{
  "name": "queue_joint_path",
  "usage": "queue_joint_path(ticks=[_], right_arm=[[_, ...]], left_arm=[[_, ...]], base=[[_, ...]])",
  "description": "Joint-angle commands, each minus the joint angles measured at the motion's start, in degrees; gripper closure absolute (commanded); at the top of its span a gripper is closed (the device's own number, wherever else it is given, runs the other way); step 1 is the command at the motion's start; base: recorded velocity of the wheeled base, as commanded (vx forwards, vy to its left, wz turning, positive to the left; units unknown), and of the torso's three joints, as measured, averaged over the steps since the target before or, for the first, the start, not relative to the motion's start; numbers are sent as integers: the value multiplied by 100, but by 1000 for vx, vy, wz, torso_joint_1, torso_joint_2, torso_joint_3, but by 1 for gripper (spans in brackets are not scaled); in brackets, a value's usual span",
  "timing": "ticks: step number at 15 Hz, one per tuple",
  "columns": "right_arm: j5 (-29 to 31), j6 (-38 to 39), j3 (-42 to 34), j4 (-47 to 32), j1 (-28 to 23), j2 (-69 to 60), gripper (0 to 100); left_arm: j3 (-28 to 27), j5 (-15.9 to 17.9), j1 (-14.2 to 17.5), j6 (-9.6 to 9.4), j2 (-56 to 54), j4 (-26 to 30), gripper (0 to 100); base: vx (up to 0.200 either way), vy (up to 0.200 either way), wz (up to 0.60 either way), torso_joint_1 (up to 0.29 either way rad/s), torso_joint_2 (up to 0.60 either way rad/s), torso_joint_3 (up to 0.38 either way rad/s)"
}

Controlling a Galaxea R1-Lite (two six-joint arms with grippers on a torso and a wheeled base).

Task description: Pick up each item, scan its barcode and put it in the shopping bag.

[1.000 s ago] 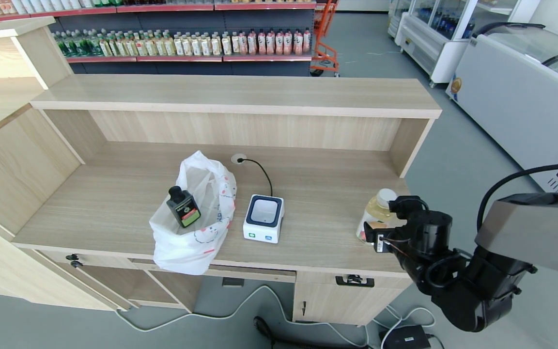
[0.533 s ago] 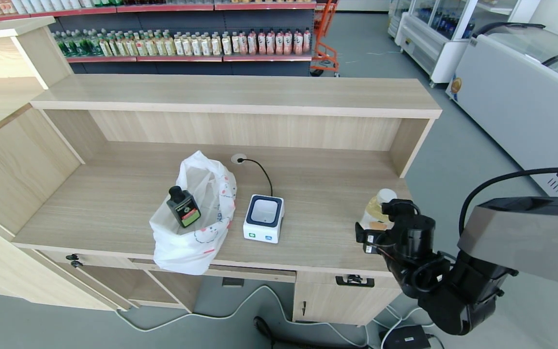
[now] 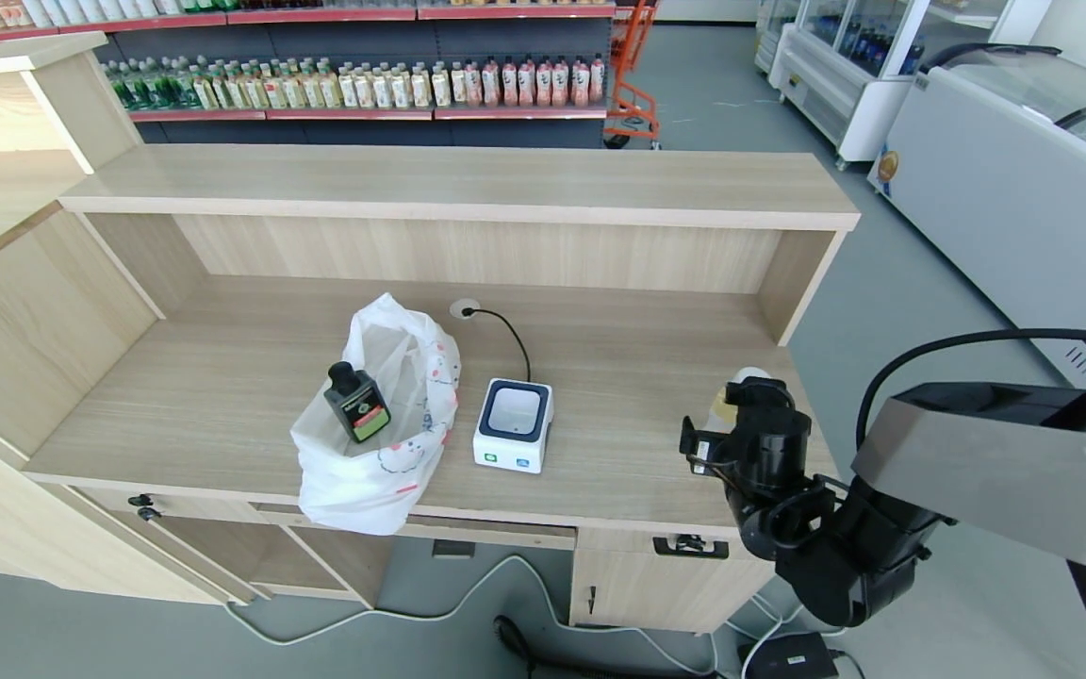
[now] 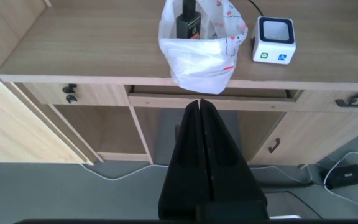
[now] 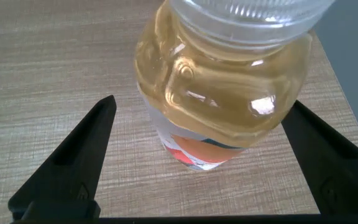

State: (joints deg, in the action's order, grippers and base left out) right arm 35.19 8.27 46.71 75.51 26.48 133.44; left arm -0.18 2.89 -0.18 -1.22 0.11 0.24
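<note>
1. The right gripper [image 5: 202,109] is hanging over the counter's [image 3: 618,377] right end, its fingers [image 5: 82,155] spreading wide on either side of the drink bottle [image 5: 222,93], with gaps showing between pads and bottle.
2. The drink bottle, clear with yellow liquid and a white cap, is standing upright on the counter near its front right corner, at 3 o'clock from the scanner [image 3: 513,437] and well apart from it.
3. The scanner is sitting near the counter's front edge, its cable [image 3: 510,335] running off toward 12 o'clock.
4. The shopping bag [image 3: 378,453] is standing open just beside the scanner at its 9 o'clock, its lower part drooping over the front edge.
5. A dark bottle [image 3: 357,404] is leaning inside the bag.
6. The left gripper [image 4: 200,106] is hanging in front of the counter and higher than its top, fingers pressing together on nothing, pointing at the bag.
</note>
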Motion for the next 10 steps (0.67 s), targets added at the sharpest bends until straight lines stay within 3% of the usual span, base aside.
queue_joint_path(ticks=[1,10], right_arm=[[14,0,189,-45,-2,130,0],[-21,-176,672,-36,-169,543,0]], left_arm=[[1,1,1,-1,-2,2,100],[1,1,1,-1,-2,2,100]], base=[[0,0,0,0,0,0],[0,0,0,0,0,0]])
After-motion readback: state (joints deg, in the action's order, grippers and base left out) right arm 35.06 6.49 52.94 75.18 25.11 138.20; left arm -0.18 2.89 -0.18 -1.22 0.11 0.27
